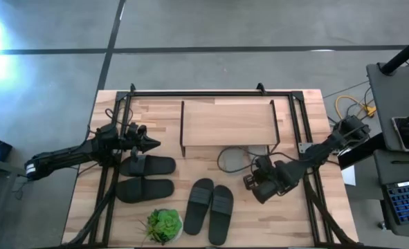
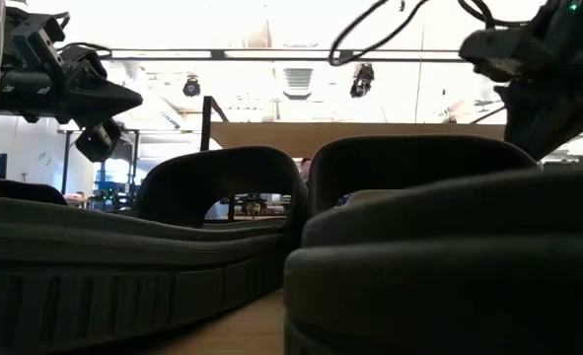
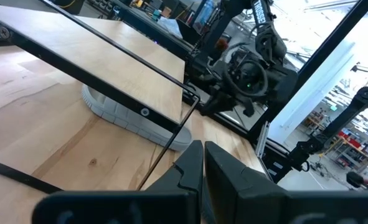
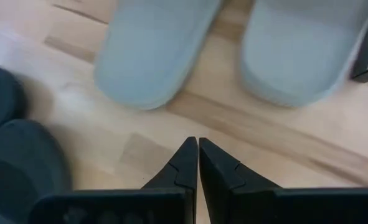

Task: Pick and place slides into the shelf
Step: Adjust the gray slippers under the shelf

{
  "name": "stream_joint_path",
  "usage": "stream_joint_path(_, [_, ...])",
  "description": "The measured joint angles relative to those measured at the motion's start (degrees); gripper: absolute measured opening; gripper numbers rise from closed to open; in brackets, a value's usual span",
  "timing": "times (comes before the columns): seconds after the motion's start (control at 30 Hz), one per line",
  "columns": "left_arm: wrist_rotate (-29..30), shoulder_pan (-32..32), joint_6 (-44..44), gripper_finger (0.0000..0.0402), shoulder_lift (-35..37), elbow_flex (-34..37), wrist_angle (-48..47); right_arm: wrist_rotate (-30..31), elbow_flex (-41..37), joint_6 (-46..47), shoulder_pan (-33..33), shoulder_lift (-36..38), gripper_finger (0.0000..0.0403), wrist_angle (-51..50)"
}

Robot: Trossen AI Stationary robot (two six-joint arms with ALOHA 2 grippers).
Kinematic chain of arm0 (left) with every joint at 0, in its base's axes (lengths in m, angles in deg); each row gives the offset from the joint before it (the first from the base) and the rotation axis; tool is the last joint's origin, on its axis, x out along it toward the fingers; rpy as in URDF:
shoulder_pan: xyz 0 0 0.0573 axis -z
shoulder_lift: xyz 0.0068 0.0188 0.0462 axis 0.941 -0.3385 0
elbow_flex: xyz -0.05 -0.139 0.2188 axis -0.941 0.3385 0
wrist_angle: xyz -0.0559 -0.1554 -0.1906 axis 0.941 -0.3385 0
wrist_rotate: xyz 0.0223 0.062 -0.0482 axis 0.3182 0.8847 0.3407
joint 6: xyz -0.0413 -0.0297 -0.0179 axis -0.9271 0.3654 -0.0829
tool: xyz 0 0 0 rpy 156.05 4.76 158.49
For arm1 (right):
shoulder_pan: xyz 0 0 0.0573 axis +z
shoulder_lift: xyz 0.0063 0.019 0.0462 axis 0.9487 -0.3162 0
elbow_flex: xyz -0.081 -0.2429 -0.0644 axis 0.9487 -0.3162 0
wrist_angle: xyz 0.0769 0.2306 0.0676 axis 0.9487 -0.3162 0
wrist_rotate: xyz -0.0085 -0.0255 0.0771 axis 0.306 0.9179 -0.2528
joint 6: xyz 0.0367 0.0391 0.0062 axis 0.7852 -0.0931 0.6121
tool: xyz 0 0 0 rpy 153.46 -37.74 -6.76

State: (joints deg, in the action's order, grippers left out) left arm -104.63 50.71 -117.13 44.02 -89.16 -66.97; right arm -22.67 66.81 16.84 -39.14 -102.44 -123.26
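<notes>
We see the shelf (image 1: 226, 123) at the table's far middle with the light grey slides (image 4: 159, 50) already tucked under it, so one pair is done and two are left. The black slides (image 1: 146, 177) lie beside the left gripper (image 1: 149, 144), and the charcoal slides (image 1: 210, 209) lie near the right gripper (image 1: 252, 181). Both grippers are clenched on nothing.
</notes>
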Motion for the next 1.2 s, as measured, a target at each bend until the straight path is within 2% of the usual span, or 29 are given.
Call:
stream_joint_path(0.2, [0.0,0.0,0.0,0.0002,0.1,0.0,0.0,0.0,2.8,-0.5,-0.2,-7.6,0.0008,9.1])
stream_joint_path(0.47, [0.0,0.0,0.0,0.0002,0.1,0.0,0.0,0.0,8.1,-1.9,-1.6,-14.5,0.0008,9.9])
stream_joint_path(0.63, [0.0,0.0,0.0,0.0002,0.1,0.0,0.0,-1.5,10.5,-7.1,-4.7,-18.1,0.0008,13.9])
stream_joint_path(0.97, [0.0,0.0,0.0,0.0002,0.0,0.0,0.0,0.4,14.2,-10.3,-9.9,-23.1,0.0008,11.1])
stream_joint_path(1.2, [0.0,0.0,0.0,0.0002,0.1,0.0,0.0,2.5,13.2,-10.3,-12.3,-22.7,0.0008,9.8])
